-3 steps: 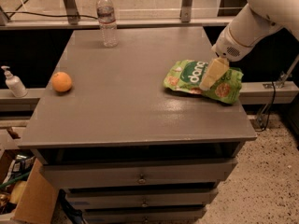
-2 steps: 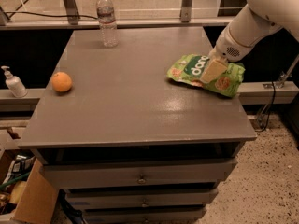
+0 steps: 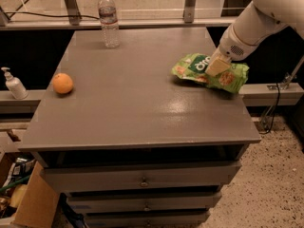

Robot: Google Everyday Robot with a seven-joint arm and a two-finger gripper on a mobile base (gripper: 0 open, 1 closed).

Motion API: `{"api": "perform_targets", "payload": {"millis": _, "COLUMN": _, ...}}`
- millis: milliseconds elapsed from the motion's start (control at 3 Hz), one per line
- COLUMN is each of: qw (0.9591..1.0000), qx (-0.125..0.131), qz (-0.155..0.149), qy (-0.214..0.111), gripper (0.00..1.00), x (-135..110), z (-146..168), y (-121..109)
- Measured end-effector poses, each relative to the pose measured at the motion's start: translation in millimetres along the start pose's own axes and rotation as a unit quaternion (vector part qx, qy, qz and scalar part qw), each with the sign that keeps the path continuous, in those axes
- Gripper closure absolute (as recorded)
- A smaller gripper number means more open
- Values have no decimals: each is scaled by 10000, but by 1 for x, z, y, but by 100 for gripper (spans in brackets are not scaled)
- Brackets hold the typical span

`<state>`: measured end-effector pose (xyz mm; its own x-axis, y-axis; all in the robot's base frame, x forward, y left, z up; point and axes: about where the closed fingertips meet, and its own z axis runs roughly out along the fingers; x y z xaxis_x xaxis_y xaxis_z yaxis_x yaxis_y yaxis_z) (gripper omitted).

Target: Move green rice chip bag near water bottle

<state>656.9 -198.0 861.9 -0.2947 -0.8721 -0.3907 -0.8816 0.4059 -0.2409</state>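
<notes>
Gripper [image 3: 218, 66]: right of centre, upper half of the frame, at the end of a white arm [image 3: 266, 13] that comes down from the upper right corner. We record it closed on the green rice chip bag [image 3: 194, 64], gripping the bag at its upper middle. One pale finger [image 3: 217, 68] lies across the bag's face; we cannot see the other one behind the bag.

Green rice chip bag: crinkled, bright green, part of its white lettering showing just left of the gripper. It sits at the right side of the grey table top [image 3: 142, 103], and its right end reaches out past the table's right edge. We cannot tell whether its underside touches the surface.

Water bottle [image 3: 109, 20]: clear, white cap, upright near the far left corner of the table top, in the upper left of the frame. It stands well apart from the bag, with bare table between them.

Orange [image 3: 62, 83]: on the table top near its left edge, at mid-height of the frame.

Pump dispenser [image 3: 14, 84]: white, upright on a ledge left of the table, at the frame's left edge.

Drawers [image 3: 142, 177]: stacked fronts with small knobs, under the table top, lower centre.

Cardboard box [image 3: 33, 203]: lower left corner, beside the drawers.
</notes>
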Motion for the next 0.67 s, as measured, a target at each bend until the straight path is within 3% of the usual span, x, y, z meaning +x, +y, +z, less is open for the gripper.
{"api": "perform_targets", "payload": {"millis": 333, "qw": 9999, "qx": 36, "qz": -68, "qy": -100, "gripper": 100, "x": -12, "z": -7, "y": -3}}
{"api": "perform_targets", "payload": {"millis": 667, "qw": 9994, "qx": 116, "qz": -165, "qy": -271, "gripper": 100, "x": -32, "z": -18, "y": -9}}
